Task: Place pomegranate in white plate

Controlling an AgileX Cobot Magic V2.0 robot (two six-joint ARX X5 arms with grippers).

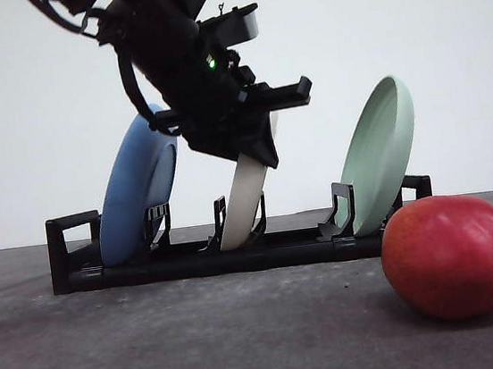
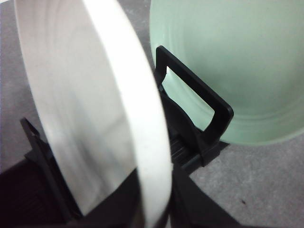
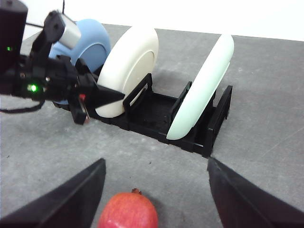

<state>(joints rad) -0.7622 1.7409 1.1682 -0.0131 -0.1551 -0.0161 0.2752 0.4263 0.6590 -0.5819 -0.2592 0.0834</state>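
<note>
Bright, even, diffuse light throughout, with no hard glare. Front view: sharp on the pomegranate (image 1: 451, 256), only a soft dark shadow pooled under it on the grey surface (image 1: 203, 343); faint sheen on the fruit's upper skin; the black arm housing (image 1: 201, 73) nearly featureless against the washed-out white backdrop. Left wrist view: blurred only at the nearest plate rim and the fingertips, the white plate (image 2: 95, 114) shaded in soft grey, the pale green plate (image 2: 237, 61) clear, rack (image 2: 199, 118) edges crisp. Right wrist view: rack and plates reasonably crisp, near dark fingers (image 3: 71, 199) out of focus, backdrop blown out to white, gentle shadows beneath the rack.
</note>
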